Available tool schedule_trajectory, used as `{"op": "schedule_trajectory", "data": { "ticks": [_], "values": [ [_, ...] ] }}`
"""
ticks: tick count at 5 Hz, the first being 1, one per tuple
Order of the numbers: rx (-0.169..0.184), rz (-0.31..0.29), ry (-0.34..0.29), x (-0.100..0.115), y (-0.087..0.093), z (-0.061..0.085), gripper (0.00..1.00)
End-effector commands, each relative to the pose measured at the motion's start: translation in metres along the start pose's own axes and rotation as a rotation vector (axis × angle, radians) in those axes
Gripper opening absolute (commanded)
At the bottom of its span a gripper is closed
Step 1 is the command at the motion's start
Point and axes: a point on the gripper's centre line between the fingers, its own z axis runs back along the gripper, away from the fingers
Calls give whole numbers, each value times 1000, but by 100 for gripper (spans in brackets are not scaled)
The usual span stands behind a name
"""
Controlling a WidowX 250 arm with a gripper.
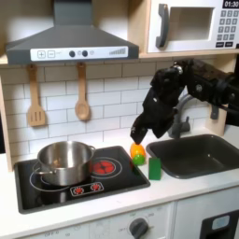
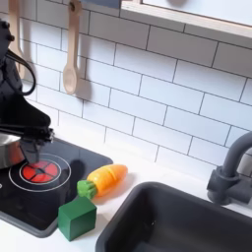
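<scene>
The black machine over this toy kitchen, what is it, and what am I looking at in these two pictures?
It is a robot arm ending in a gripper, a two-fingered claw. The first exterior view looks at the toy kitchen from the front; the second exterior view is a close look along the counter from the side.

On the counter sits a black stove with a metal pot on one burner. Beside the stove lie a toy carrot and a green block, next to a dark sink with a faucet. Two wooden utensils hang on the tiled wall, with a microwave above.

The gripper hangs well above the counter, near the stove. It is open, and it appears to hold nothing.
</scene>
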Motion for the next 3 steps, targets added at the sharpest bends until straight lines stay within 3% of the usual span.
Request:
{"op": "schedule_trajectory", "data": {
  "ticks": [1, 3],
  "values": [
    [37, 37, 4, 10, 21, -8, 100],
    [49, 68, 10, 12, 42, -11, 100]
  ]
}}
